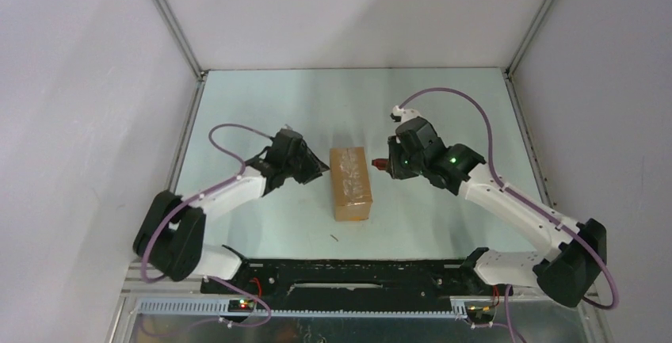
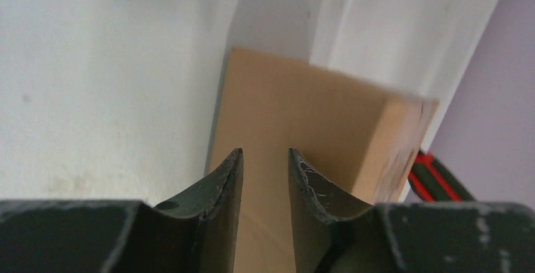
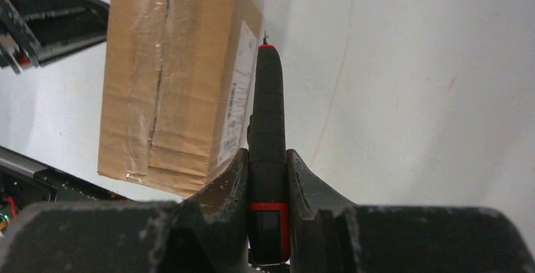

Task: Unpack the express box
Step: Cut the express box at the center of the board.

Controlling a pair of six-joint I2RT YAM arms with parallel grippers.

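Note:
The express box (image 1: 352, 183), a brown carton with clear tape along its top seam, lies closed in the middle of the table. Its white label (image 3: 236, 96) is on the side facing the right arm. My left gripper (image 1: 321, 170) is at the box's left side, its jaws a narrow gap apart with nothing between them; the plain cardboard face (image 2: 303, 115) fills the space beyond the left gripper (image 2: 265, 153). My right gripper (image 3: 267, 153) is shut on a red-and-black utility knife (image 3: 268, 96), held just right of the box (image 3: 170, 77), its tip near the box's upper edge.
White enclosure walls stand at the back and both sides. The arms' black base rail (image 1: 341, 268) runs along the near edge. A small dark speck (image 1: 336, 238) lies on the table in front of the box. The knife (image 2: 435, 175) shows past the box's far edge.

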